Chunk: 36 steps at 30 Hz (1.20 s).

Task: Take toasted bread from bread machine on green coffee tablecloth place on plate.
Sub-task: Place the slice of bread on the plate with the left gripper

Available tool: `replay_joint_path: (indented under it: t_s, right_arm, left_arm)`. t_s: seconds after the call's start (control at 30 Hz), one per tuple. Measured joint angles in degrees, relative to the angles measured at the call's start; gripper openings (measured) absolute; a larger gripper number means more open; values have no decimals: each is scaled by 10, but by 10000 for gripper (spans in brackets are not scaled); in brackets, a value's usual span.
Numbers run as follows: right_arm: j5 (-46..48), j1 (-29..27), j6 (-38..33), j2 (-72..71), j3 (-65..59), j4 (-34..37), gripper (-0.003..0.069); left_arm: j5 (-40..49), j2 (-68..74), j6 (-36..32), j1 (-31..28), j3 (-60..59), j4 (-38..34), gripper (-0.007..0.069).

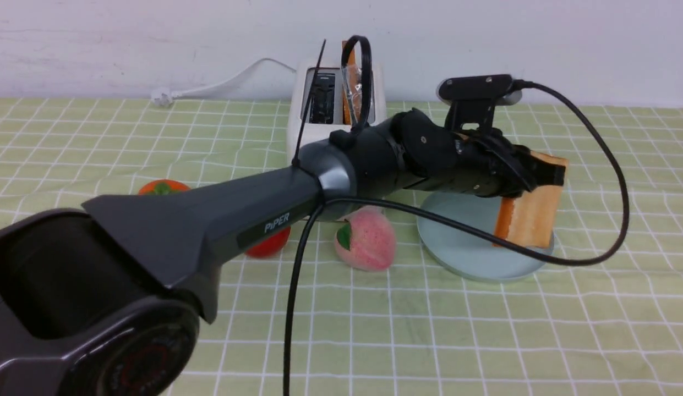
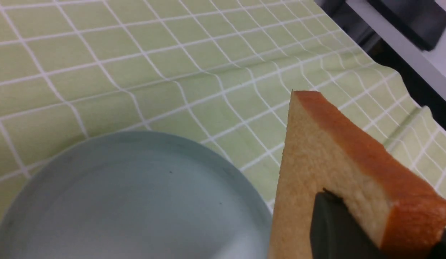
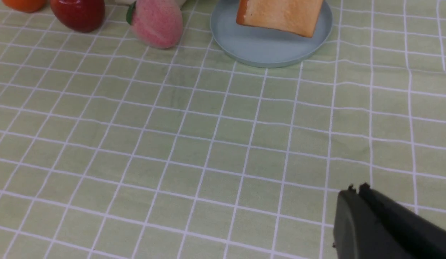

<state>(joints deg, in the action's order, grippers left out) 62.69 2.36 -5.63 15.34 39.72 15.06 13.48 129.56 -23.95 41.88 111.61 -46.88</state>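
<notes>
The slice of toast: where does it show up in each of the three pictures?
Front view: toast at right, held above the plate.
Left wrist view: toast close up, beside the plate's rim.
Right wrist view: toast far off, above the plate.
Shared landmark: the plate.

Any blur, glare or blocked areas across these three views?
Front view: even light, no glare, left arm hides part of the bread machine. Left wrist view: toasted bread sharp, far corner blurred. Right wrist view: tablecloth crisp, right hand a dark shape.
</notes>
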Motion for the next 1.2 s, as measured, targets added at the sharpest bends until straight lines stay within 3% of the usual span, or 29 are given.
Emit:
replay_joint_path:
  t_s: [0.63,0.73,0.8,0.83,1.0,1.2]
  right_arm:
    - [2,0,0,0,0,13,1]
    - [2,0,0,0,0,13,3]
    - [2,0,0,0,0,13,3]
    - [2,0,0,0,0,13,3]
    - [2,0,0,0,0,13,3]
    - [2,0,-19,0,0,24,4]
  left_arm:
    - [-16,40,-2,0,5,-28,125]
    - [-16,40,-3,0,5,-24,181]
    - [-15,40,-4,0,5,-9,284]
    - [-15,40,-4,0,5,-8,293]
    - [-14,39,-4,0,5,38,489]
    - [-20,25,-4,-7,5,56,562]
